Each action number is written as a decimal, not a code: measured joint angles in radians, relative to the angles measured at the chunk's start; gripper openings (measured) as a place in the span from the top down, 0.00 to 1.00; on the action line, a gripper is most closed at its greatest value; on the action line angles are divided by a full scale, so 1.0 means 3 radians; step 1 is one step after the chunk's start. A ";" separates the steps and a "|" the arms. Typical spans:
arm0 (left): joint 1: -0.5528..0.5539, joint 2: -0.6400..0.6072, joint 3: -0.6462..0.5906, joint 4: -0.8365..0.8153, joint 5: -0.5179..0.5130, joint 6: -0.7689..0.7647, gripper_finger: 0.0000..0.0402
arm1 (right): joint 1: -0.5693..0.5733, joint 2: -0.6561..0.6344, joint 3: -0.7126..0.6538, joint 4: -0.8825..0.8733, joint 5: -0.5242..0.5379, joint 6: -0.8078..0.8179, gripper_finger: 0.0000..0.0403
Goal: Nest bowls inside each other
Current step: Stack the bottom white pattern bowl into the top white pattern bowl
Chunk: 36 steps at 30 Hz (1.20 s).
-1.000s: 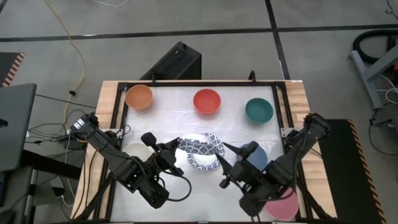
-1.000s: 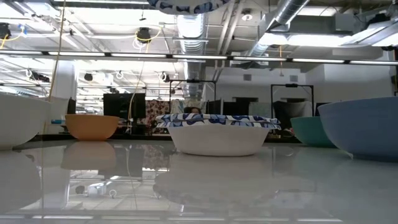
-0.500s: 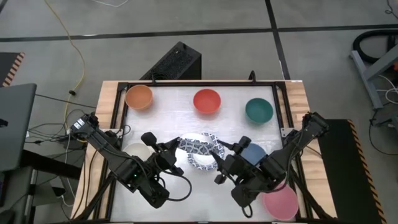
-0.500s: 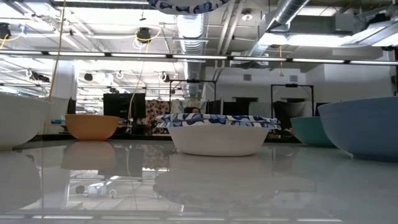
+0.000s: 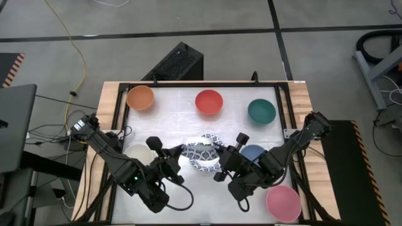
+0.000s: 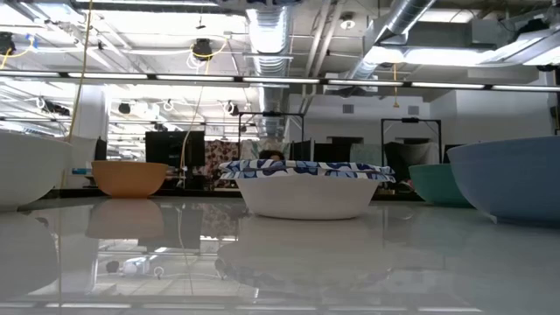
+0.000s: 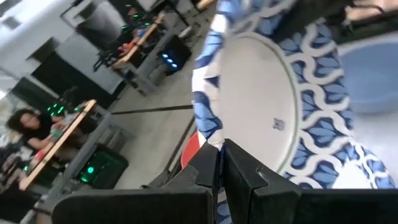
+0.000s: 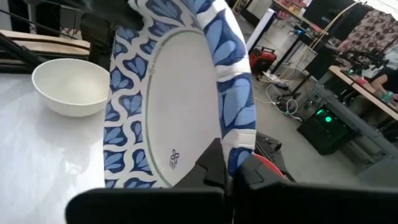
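Observation:
A white bowl with a blue-patterned rim [image 5: 200,149] hangs in the air over the table's middle, tipped steeply. My left gripper [image 5: 183,151] is shut on its left edge and my right gripper [image 5: 220,153] on its right edge. Below it a second blue-patterned bowl [image 6: 306,187] rests on its base on the table. The orange bowl [image 5: 140,97], red bowl [image 5: 209,102] and dark green bowl [image 5: 261,111] stand along the far side. The cream bowl [image 5: 139,154], slate-blue bowl [image 5: 256,152] and pink bowl [image 5: 283,203] stand nearer. My left gripper pinches the raised bowl's patterned rim [image 7: 210,127] between its two fingers. It comes roughly level from the table's left. The bowl is lifted clear and stands tilted on edge. My right gripper pinches the same bowl's rim [image 8: 239,134] on the opposite side between its two fingers. It comes roughly level from the table's right. The bowl stays clear of the table and of the bowl below it.
A black frame rail [image 5: 201,83] borders the white tabletop, with wooden strips outside it. Both arms cross the near half of the table. Bare tabletop [image 5: 176,119] lies between the far row of bowls and the grippers.
My right gripper has moved toward the table's left, reached the raised bowl and shut on its rim. My left gripper has rolled a little, and the bowl's underside now barely shows at the top of the low view.

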 joint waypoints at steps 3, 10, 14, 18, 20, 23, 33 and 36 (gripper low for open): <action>0.0002 0.0000 0.0000 0.0104 0.0178 0.0295 1.00 | 0.0000 0.0000 0.0000 -0.0054 -0.0005 0.0066 0.97; 0.0006 -0.0001 0.0000 0.0194 0.1099 0.0882 0.89 | 0.0008 0.0003 0.0000 -0.0773 -0.0093 0.0857 0.99; 0.0016 -0.0116 0.0000 0.0307 0.1538 0.0779 0.84 | 0.0007 0.0008 0.0003 -0.1190 -0.0126 0.1351 0.99; 0.0003 -0.0438 0.0000 0.0480 0.1995 0.0722 0.83 | -0.0060 -0.0022 0.0004 -0.1666 -0.0373 0.1815 0.99; 0.0007 -0.0640 0.0000 0.0633 0.2163 0.0691 0.83 | -0.0109 -0.0029 -0.0001 -0.1895 -0.0540 0.2052 0.99; 0.0013 -0.0943 0.0000 0.0857 0.2440 0.0786 0.82 | -0.0250 -0.0073 -0.0001 -0.1939 -0.0831 0.2043 0.99; 0.0010 -0.1485 0.0003 0.0782 0.3102 0.1378 0.82 | -0.1343 -0.0428 -0.0013 -0.0864 -0.2828 0.0599 0.99; 0.0008 -0.1556 0.0003 0.0644 0.3098 0.1421 0.82 | -0.1784 -0.0570 -0.0233 -0.0426 -0.3576 0.0518 0.99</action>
